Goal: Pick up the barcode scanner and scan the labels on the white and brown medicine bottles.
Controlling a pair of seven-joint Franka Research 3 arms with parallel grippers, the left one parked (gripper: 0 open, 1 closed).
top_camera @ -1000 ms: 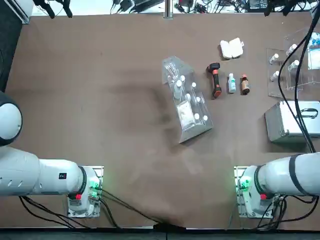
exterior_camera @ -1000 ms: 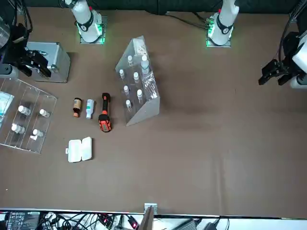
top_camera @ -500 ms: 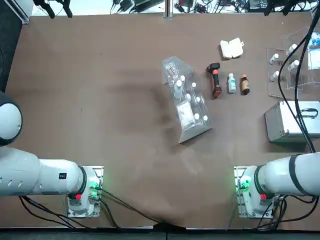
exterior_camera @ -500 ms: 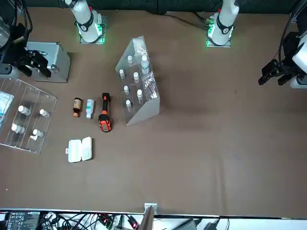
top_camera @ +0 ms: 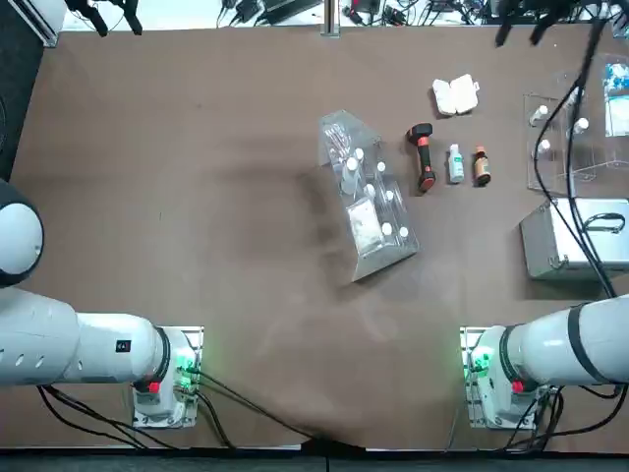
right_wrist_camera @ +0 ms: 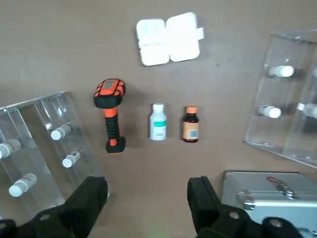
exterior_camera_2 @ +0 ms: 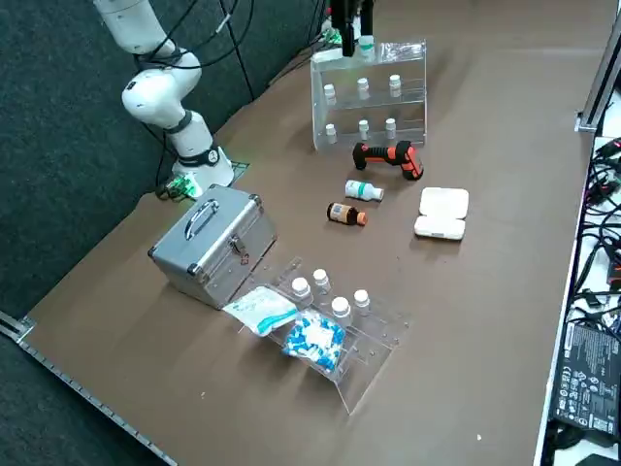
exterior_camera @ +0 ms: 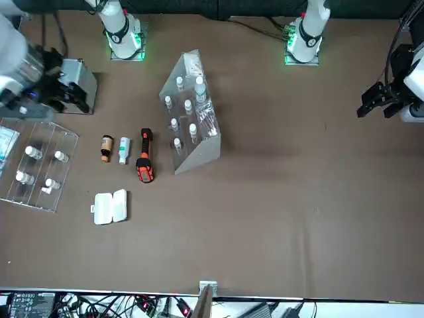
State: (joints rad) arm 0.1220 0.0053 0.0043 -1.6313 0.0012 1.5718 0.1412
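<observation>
Red-and-black, the scanner [right_wrist_camera: 113, 115] lies beside the two medicine bottles [right_wrist_camera: 158, 122] [right_wrist_camera: 190, 124], presumably grouped for easy scanning, toward the surface's [top_camera: 246, 79] far edge, as the gripper [right_wrist_camera: 148, 191] hangs wide open, empty, above!

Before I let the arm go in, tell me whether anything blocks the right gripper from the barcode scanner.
Nothing visible blocks the raised, open right gripper. The white bottle and brown bottle lie beside the scanner, so a low sideways approach might clip them.

Case [exterior_camera_2: 215, 243] smooth metal; racks [exterior_camera_2: 393, 92] glossy clear plastic
</observation>
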